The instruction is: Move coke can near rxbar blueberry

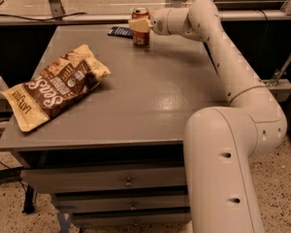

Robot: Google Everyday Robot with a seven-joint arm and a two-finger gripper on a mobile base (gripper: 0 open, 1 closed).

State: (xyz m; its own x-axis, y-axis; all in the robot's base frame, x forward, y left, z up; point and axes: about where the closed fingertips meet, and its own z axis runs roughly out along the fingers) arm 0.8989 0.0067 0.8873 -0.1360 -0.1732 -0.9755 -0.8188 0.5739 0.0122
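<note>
The coke can (141, 34) is upright at the far edge of the grey table (155, 96), red with a silver top. My gripper (138, 24) reaches in from the right and is opening around the can's upper part, with one pale finger (137, 25) across its front. The can's base is at or just above the table top. The rxbar blueberry (119, 31), a flat dark blue wrapper, lies just left of the can, close to it and partly behind it.
A large brown and tan snack bag (58, 84) lies on the left part of the table. My arm (223, 57) stretches along the table's right side. Drawers (126, 181) are under the top. A rail (87, 18) runs behind the far edge.
</note>
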